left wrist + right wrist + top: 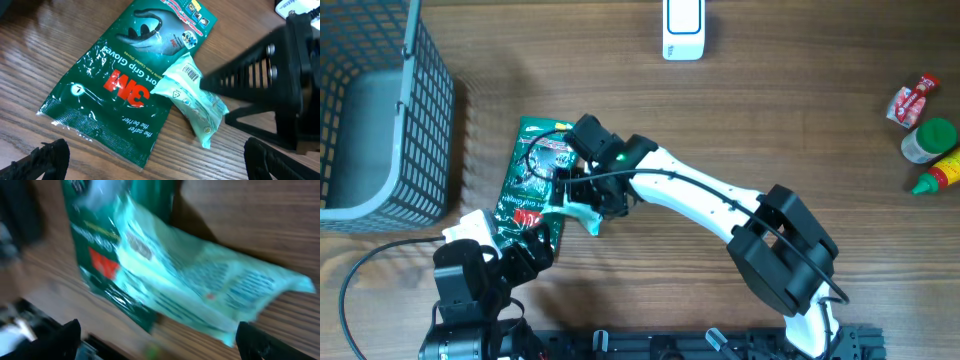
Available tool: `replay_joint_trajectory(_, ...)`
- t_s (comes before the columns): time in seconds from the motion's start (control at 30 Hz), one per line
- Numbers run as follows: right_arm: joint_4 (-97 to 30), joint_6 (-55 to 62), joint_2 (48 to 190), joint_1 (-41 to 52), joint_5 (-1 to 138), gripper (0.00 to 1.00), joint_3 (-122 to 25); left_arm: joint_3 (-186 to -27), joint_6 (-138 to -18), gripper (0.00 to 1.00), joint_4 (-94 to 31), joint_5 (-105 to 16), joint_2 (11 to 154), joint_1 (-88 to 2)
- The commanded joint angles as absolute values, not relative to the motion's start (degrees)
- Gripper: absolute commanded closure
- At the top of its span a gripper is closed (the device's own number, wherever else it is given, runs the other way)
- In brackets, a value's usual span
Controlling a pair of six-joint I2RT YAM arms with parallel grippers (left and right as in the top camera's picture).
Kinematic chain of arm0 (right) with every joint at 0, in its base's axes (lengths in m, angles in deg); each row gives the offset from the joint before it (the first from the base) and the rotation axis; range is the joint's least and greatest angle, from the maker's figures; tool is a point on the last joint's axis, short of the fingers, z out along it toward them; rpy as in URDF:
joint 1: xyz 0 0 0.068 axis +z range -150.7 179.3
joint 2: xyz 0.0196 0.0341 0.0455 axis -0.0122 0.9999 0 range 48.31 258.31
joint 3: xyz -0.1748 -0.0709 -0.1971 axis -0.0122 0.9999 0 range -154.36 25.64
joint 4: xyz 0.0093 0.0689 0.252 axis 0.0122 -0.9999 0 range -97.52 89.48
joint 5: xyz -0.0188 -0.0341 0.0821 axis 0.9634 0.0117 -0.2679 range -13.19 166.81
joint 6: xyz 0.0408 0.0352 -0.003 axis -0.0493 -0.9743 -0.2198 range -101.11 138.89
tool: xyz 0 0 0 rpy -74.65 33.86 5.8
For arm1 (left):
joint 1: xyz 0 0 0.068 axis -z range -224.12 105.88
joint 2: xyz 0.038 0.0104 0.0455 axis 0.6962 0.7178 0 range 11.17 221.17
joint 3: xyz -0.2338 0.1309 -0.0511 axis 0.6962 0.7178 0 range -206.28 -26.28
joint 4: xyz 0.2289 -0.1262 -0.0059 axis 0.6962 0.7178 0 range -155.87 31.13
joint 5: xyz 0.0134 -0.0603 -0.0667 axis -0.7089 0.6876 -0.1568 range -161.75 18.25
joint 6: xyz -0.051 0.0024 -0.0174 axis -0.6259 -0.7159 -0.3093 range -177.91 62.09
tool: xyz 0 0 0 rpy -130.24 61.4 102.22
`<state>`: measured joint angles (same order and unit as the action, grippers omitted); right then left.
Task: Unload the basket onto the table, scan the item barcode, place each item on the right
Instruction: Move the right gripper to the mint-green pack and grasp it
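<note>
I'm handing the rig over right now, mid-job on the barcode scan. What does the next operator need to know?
Left gripper: jaws open, empty, low near the glove pack.
Right gripper: jaws open, empty, over the teal packet; its view is blurred.
Glove pack lies flat on the table. Teal packet overlaps its edge, barcode facing up. White scanner sits at the far edge, apart from both.
Done: nothing held, no item at the scanner.
Left: grasp an item and bring its barcode to the scanner.
</note>
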<state>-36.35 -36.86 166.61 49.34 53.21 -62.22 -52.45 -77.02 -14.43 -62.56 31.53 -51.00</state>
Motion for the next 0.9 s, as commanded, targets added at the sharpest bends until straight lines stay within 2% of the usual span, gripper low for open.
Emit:
replay_joint_trajectory(0.0, -35.89, -47.4, 167.35, 49.15, 53.43, 0.05, -58.0, -52.15, -76.3, 0.0, -14.54, -63.08, 31.27, -51.39)
replay_joint_trajectory(0.03, -35.8, -47.94, 167.33, 49.04, 54.07, 0.11, -56.84, -52.15, -76.3, 0.0, -14.54, -63.11, 31.27, -51.39)
replay_joint_trajectory(0.07, -35.76, -48.75, 167.35, 48.88, 54.55, 0.11, -55.75, -52.15, -76.3, 0.0, -14.54, -63.08, 31.27, -51.39)
replay_joint_trajectory(0.27, -35.91, -48.47, 167.33, 48.58, 55.51, 0.1, -54.5, -52.15, -76.3, 0.0, -14.54, -63.11, 31.27, -51.39)
replay_joint_trajectory(0.6, -34.67, -49.12, 168.05, 48.51, 64.67, 0.09, -54.48, -52.15, -76.3, 0.0, -14.54, -63.11, 31.27, -51.39)
replay_joint_trajectory(0.67, -34.65, -48.62, 169.58, 48.08, 65.1, 0.16, -54.48, -52.15, -76.3, 0.0, -14.54, -63.11, 31.27, -51.39)
replay_joint_trajectory(0.7, -34.6, -48.64, 170.72, 47.81, 65.0, 0.21, -54.48, -52.15, -76.32, 0.0, -14.54, -63.08, 31.27, -51.39)
replay_joint_trajectory(0.73, -34.27, -48.68, 172.18, 47.57, 65.04, 0.34, -54.48, -52.15, -76.3, 0.0, -14.54, -63.11, 31.27, -51.39)
replay_joint_trajectory(0.77, -33.88, -48.66, 173.84, 47.27, 65.28, 0.65, -54.48, -52.15, -76.3, 0.0, -14.54, -63.08, 31.27, -51.39)
replay_joint_trajectory(0.8, -33.75, -48.49, 174.91, 46.9, 65.52, 0.73, -54.48, -52.15, -76.3, 0.0, -14.54, -63.11, 31.27, -51.39)
replay_joint_trajectory(0.83, -33.84, -47.85, 175.9, 46.41, 65.98, 0.89, -54.48, -52.15, -76.3, 0.0, -14.54, -63.11, 31.27, -51.39)
replay_joint_trajectory(0.87, -33.88, -46.56, 176.51, 45.8, 66.53, 0.96, -54.48, -52.15, -76.3, 0.0, -14.54, -63.11, 31.27, -51.39)
